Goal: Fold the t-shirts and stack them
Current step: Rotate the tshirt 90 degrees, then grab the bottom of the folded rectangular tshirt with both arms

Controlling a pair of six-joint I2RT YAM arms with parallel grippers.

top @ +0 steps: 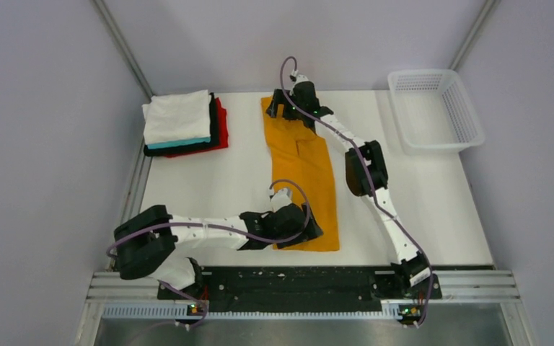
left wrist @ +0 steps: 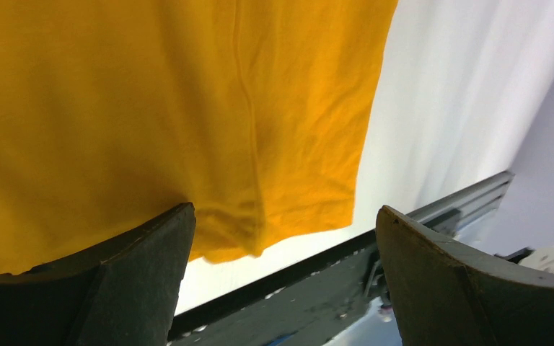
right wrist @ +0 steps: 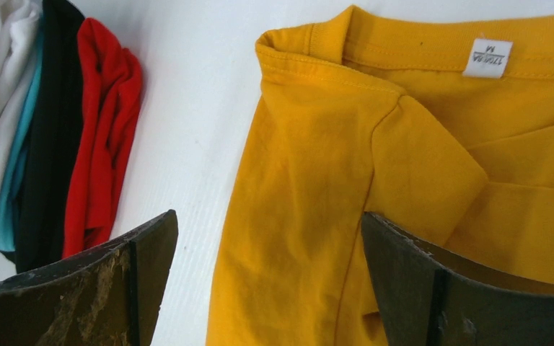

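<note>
The orange-yellow t-shirt lies in the middle of the white table, folded lengthwise into a long narrow strip. It runs from its collar at 12 o'clock, near the far edge, to its hem at 6 o'clock, close to the arms' bases. A sleeve is tucked in over the strip, leaving angled creases below the collar. The right wrist view shows the collar end, its small white tag inside the neckband and the shoulder seam folded flat.

The right gripper is at that collar end with its fingers spread wide and nothing between them. In its own camera, the gripper straddles the shirt's shoulder edge: one finger is over bare table and the other is over the cloth.

The left gripper is at the hem end, also parted and holding nothing. Its own view shows one finger over the hem corner of the shirt and the other out past the cloth. Whether either gripper touches the fabric cannot be told.

At 10 o'clock from the shirt, well apart from it, is the stack of folded t-shirts: white on top, then teal, then black, with red lowest and sticking out on the side toward the orange-yellow shirt. At 2 o'clock, on the far right corner, is a white mesh basket. A black rail runs along the near edge at 6 o'clock.
</note>
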